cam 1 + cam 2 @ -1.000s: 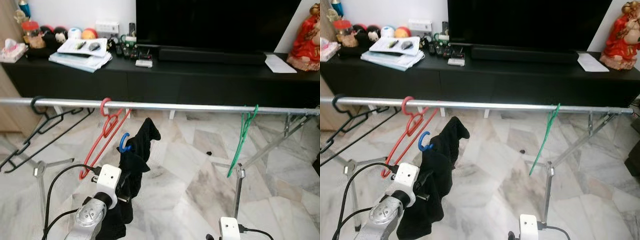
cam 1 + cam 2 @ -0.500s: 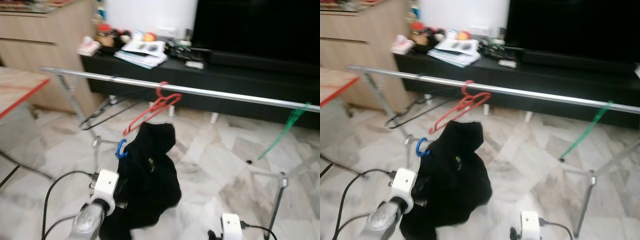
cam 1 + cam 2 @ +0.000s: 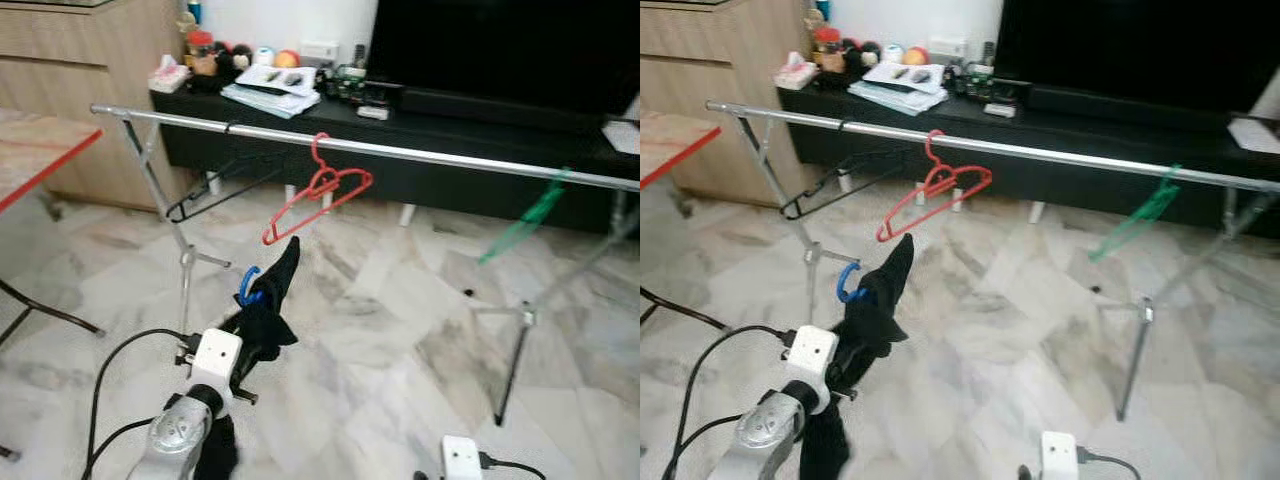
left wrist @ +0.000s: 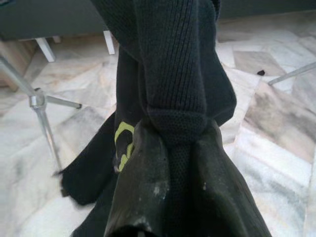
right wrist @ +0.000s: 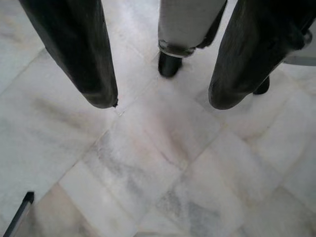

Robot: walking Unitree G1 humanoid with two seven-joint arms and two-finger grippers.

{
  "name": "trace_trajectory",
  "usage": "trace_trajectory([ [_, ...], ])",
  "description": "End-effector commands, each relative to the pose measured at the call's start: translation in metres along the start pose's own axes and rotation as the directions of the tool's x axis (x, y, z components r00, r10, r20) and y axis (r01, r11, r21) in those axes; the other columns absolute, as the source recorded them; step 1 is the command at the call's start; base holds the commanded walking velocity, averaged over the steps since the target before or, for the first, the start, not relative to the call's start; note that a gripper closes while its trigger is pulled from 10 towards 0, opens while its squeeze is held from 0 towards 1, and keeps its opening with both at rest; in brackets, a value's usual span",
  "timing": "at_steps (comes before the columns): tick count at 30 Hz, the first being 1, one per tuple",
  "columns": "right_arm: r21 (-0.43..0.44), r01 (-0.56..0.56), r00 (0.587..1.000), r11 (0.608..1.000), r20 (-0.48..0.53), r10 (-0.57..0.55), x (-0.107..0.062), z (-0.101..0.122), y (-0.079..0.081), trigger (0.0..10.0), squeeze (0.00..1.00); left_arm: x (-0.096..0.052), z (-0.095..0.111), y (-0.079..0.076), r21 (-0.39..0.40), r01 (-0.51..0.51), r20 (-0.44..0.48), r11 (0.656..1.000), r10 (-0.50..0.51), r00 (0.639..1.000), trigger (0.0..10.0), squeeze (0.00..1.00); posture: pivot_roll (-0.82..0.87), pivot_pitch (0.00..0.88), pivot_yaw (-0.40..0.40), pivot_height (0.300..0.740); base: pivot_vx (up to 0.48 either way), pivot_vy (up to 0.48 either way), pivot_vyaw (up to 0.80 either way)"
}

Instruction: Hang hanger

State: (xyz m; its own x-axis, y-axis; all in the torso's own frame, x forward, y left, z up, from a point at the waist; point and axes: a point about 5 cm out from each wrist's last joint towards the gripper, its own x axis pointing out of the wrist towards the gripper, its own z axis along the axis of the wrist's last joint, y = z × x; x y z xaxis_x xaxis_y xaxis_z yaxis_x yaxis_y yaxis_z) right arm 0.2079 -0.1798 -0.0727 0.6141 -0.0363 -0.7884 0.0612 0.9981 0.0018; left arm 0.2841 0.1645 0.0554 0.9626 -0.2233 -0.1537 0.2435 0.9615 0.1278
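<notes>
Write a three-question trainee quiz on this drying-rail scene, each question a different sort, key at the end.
1. True or false: the blue hanger already hangs on the metal rail.
2. Multiple choice: the left pincer is shut on A) the red hanger, B) the black garment with the blue hanger, C) nothing.
3. Fill in: between the black hanger and the green hanger, the rail carries a ___ hanger.

Key
1. False: its hook pokes out of the black garment, below the rail.
2. B. The right pincer hangs open over the marble floor.
3. Red: the red hanger.
</notes>
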Motion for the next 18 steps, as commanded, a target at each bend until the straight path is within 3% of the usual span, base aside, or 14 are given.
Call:
trace_trajectory([
  [1,0.007,0.023,1.000,1.000,-0.015,-0.023,-0.0011,-0.0051,-0.0057,10.0,0.00,0.0019,0.0074,-0.0032,-0.003,0.011,0.036,1.000,-0.011,0.999,10.0,0.00,0.09,0.077,-0.049,0.740,-0.292,0.000,0.00],
  [18,0.007,0.018,1.000,1.000,-0.015,-0.018,-0.0011,-0.0050,-0.0057,10.0,0.00,0.0019,0.0080,-0.0031,-0.002,0.011,0.036,1.000,-0.011,0.999,10.0,0.00,0.09,0.077,-0.051,0.740,-0.290,0.000,0.00],
])
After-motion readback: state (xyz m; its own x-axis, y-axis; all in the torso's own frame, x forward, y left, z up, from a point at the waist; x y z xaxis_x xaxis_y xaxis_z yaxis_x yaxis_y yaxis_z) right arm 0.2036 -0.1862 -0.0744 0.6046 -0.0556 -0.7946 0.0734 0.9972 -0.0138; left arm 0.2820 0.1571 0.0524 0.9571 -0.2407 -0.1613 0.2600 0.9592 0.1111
